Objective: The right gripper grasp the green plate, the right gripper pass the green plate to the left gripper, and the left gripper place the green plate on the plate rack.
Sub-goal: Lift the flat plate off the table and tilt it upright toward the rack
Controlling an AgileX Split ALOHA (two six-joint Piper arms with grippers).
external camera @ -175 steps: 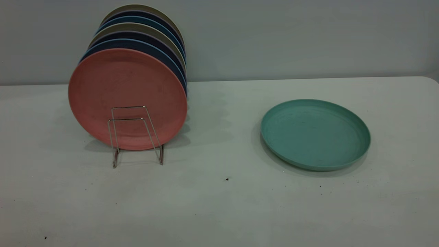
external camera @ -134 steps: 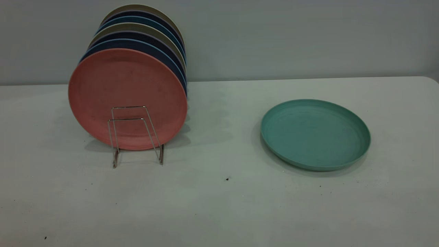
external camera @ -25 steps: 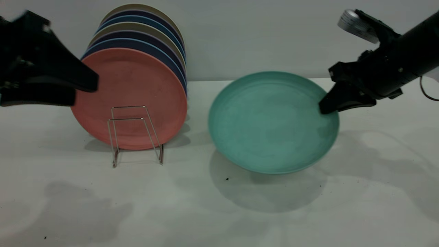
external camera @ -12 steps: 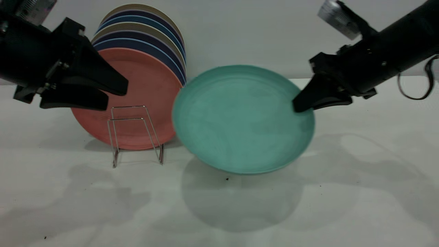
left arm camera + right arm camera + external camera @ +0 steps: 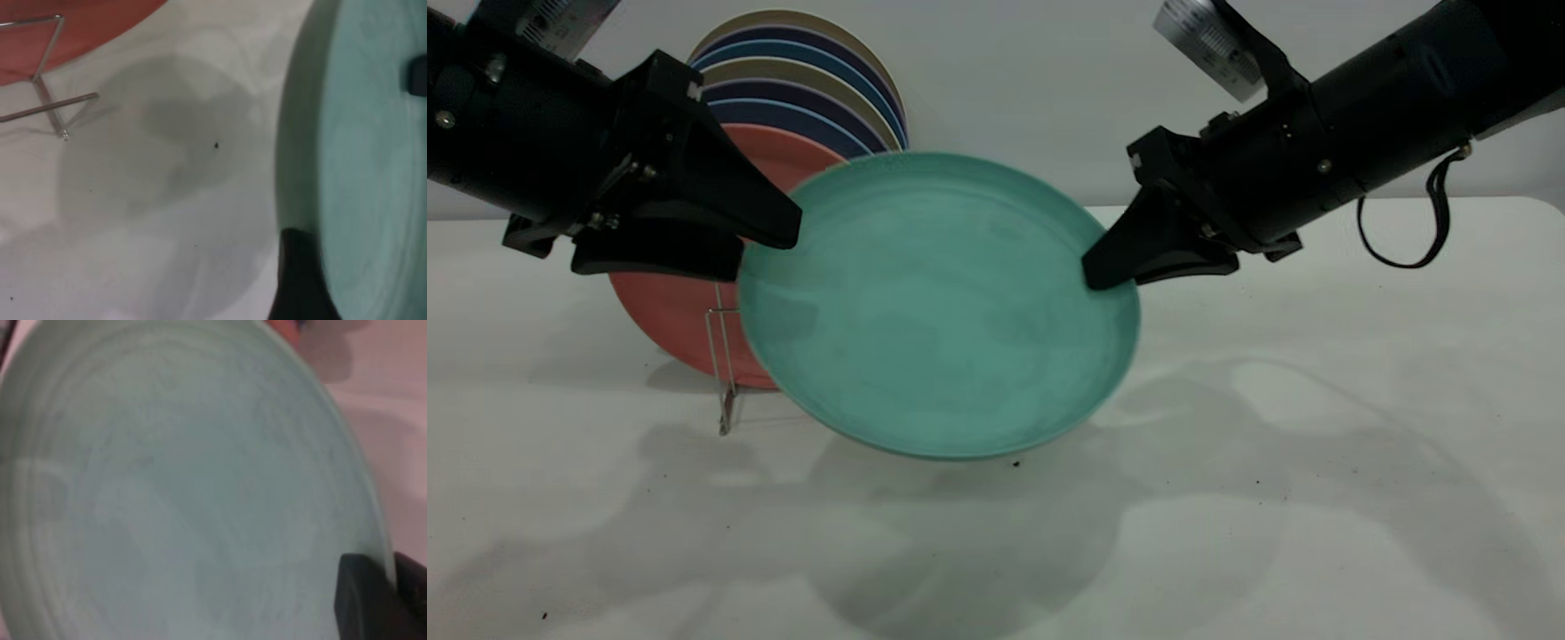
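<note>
The green plate [image 5: 938,307] hangs tilted above the table, its face toward the exterior camera. My right gripper [image 5: 1103,267] is shut on the plate's right rim; in the right wrist view the rim runs between its fingers [image 5: 367,600] across the green plate [image 5: 187,487]. My left gripper [image 5: 767,252] is open at the left rim, one jaw in front of the plate and the other behind it. One of its fingers [image 5: 299,280] shows beside the plate [image 5: 373,167]. The plate rack [image 5: 725,373] stands behind the plate's left side, mostly hidden.
A salmon-pink plate [image 5: 667,311] stands at the front of the rack, with several blue and beige plates [image 5: 809,80] behind it. The rack's wire [image 5: 47,100] shows in the left wrist view. Bare table lies in front and to the right.
The plate, at first flat on the table, has been carried left and higher by my right gripper. My left gripper has moved right to the plate's left rim.
</note>
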